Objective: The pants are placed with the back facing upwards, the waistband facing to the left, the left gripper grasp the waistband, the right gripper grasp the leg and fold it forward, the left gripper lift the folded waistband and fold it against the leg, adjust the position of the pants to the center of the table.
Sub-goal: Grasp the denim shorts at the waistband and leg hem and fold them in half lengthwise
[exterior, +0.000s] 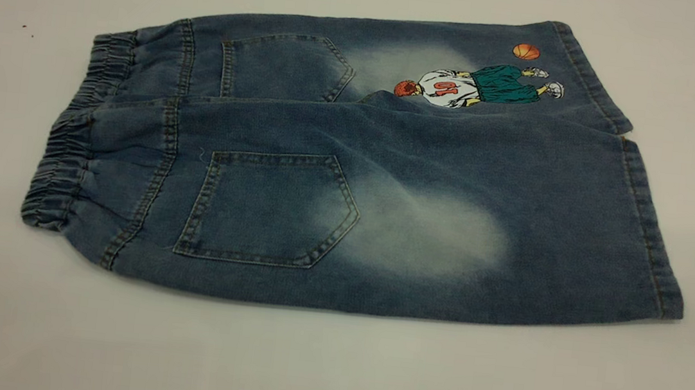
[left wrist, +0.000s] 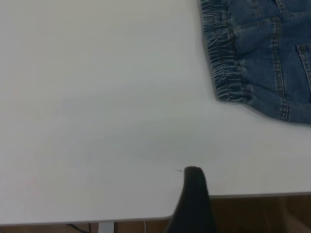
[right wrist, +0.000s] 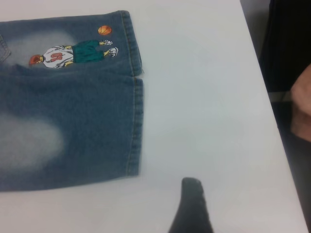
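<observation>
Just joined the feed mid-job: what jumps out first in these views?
The pants lie spread flat on the white table, back pockets up, waistband at the exterior view's left. The cartoon basketball-player print brightens the far leg. Neither gripper touches the denim; a person's hand shows beyond the table edge in the right wrist view.

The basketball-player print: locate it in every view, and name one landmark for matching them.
Exterior view: basketball-player print on the far leg, upper right.
Left wrist view: not in it; only the waistband end shows.
Right wrist view: upper left.
Shared landmark: the plain leg's hem.
</observation>
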